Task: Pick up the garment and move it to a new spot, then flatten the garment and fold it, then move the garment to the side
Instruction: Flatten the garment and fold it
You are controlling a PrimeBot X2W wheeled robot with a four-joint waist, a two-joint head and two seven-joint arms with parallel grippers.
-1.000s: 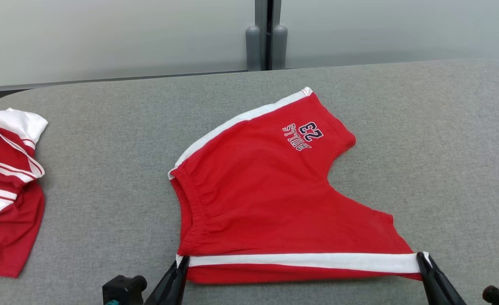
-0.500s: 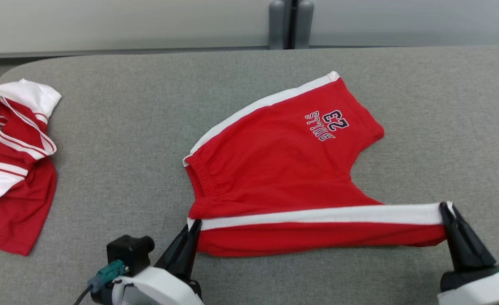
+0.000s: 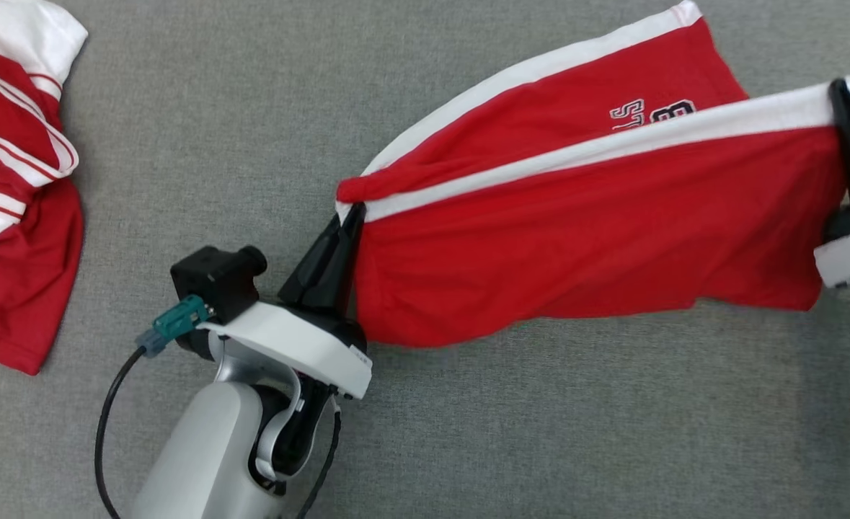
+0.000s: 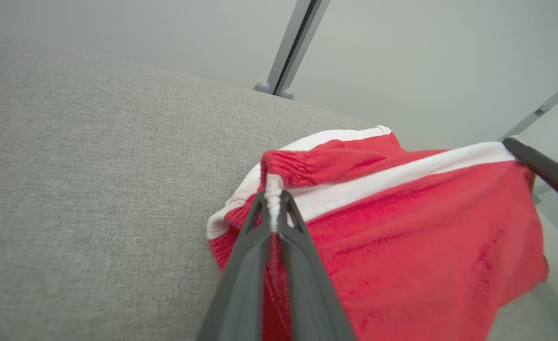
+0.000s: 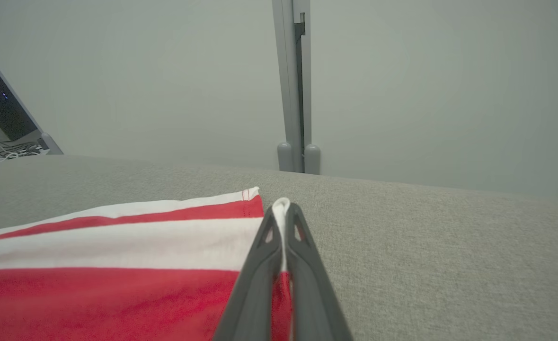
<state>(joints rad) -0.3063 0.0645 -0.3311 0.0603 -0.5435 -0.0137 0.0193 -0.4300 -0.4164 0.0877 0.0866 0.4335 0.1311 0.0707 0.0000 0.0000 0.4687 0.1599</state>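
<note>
1. While lifted by the white-striped near edge, hanging over its far half: red shorts (image 3: pixel 583 238), centre-right on the grey tabletop (image 3: pixel 468 432).
2. Left gripper (image 3: pixel 355 210) clamped on the waistband corner.
3. Right gripper (image 3: pixel 844 88) clamped on the hem corner.
4. Bare room in front; another red-and-white garment (image 3: pixel 14 180) well apart, far left.
</note>
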